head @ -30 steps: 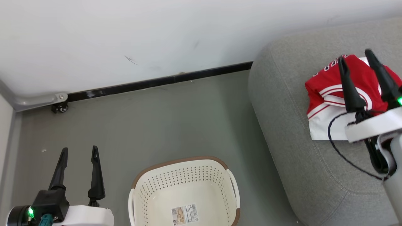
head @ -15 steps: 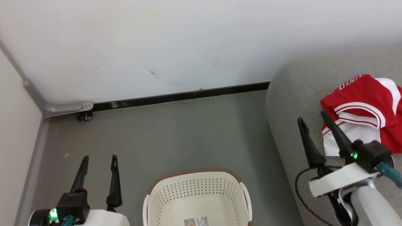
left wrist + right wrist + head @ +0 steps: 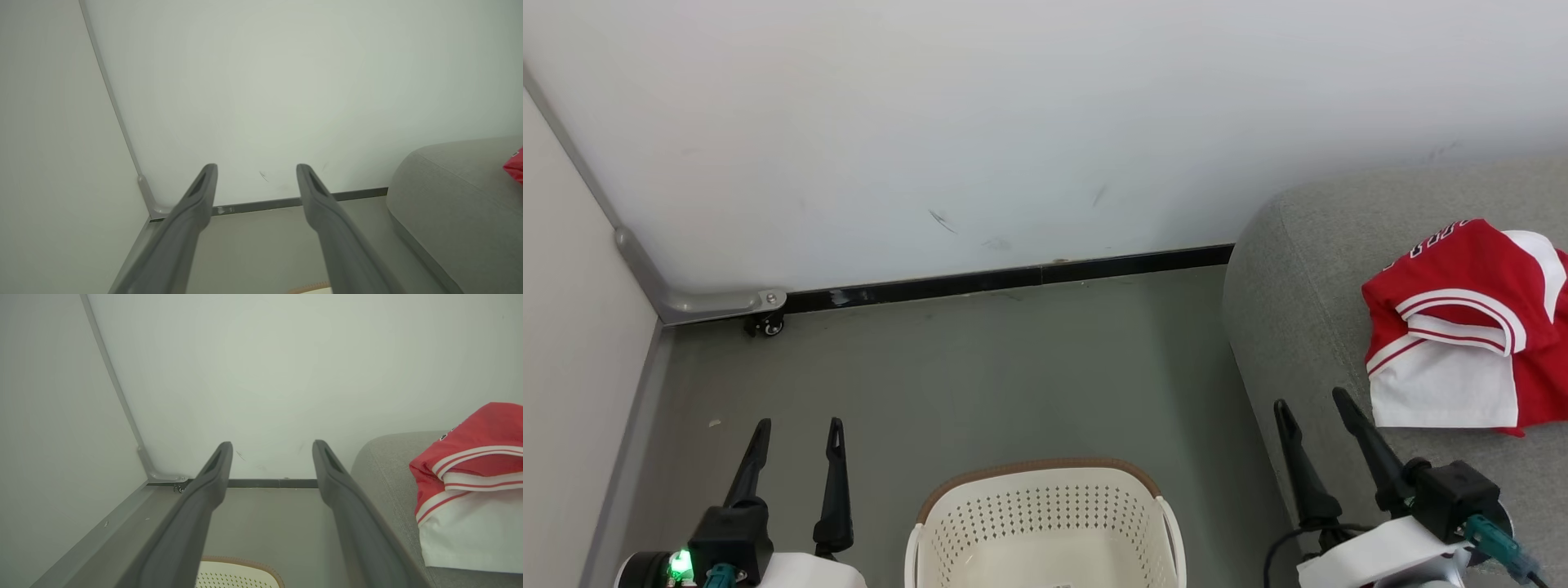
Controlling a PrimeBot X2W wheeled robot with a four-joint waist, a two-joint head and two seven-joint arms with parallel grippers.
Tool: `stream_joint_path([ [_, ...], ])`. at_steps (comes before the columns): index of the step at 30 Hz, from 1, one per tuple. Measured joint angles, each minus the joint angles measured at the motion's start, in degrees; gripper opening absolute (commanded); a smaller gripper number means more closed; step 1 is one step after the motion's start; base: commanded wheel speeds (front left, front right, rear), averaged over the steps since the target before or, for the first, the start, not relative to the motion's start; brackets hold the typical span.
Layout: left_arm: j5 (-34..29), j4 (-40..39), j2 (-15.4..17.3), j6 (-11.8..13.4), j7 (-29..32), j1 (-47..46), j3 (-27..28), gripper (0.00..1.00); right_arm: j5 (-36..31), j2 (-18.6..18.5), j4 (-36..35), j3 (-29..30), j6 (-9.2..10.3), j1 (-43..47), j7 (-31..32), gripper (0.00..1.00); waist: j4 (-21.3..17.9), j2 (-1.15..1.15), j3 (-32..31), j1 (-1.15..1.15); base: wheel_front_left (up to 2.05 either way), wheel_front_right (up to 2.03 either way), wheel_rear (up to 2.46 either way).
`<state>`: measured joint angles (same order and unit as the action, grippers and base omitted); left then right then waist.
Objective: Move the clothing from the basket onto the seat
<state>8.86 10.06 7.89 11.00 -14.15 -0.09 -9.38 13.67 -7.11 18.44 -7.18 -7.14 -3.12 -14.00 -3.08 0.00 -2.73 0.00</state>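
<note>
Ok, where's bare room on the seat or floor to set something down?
Bare seat between its rounded left edge and the clothing, and in front of the clothing by the right gripper. Bare floor between basket and baseboard. Crowded where the clothing lies.

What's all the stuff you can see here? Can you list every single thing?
red-and-white sports clothing: one heap, red with white trim, lying on top of the sofa.
grey woven-fabric sofa: one, grey, right side.
cream-white perforated plastic basket with a brown rim: one, cream, on the floor at bottom centre, left of the sofa.
grey-green floor: one, grey-green, middle.
white wall: one, white, at the back.
black skirting strip: one, black, along the foot of the wall.
small black caster wheel: one, black, under a grey metal rail in the left corner.
left gripper: one, dark fingers, lower left, jaws open, holding nothing.
right gripper: one, dark fingers, lower right by the sofa's edge, jaws open, holding nothing.
</note>
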Motion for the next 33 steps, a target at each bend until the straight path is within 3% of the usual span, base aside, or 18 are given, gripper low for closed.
stream_joint_path([
  [14, 0.07, 0.35, -0.63, -0.26, 0.0, 0.01, -0.23, 1.0, -3.82, 3.24, -2.72, 1.89, 0.0, 4.27, 1.42, 1.0, -0.01, 0.0, -0.07, 0.0, 0.0, 0.0, 0.0],
  [33, -0.52, 0.32, -0.45, 0.08, 0.0, 0.01, 0.65, 1.0, -6.64, 3.91, -6.98, 3.38, 0.0, 5.63, 2.69, 1.0, 0.14, 0.0, 0.21, 0.0, 0.0, 0.0, 0.0],
])
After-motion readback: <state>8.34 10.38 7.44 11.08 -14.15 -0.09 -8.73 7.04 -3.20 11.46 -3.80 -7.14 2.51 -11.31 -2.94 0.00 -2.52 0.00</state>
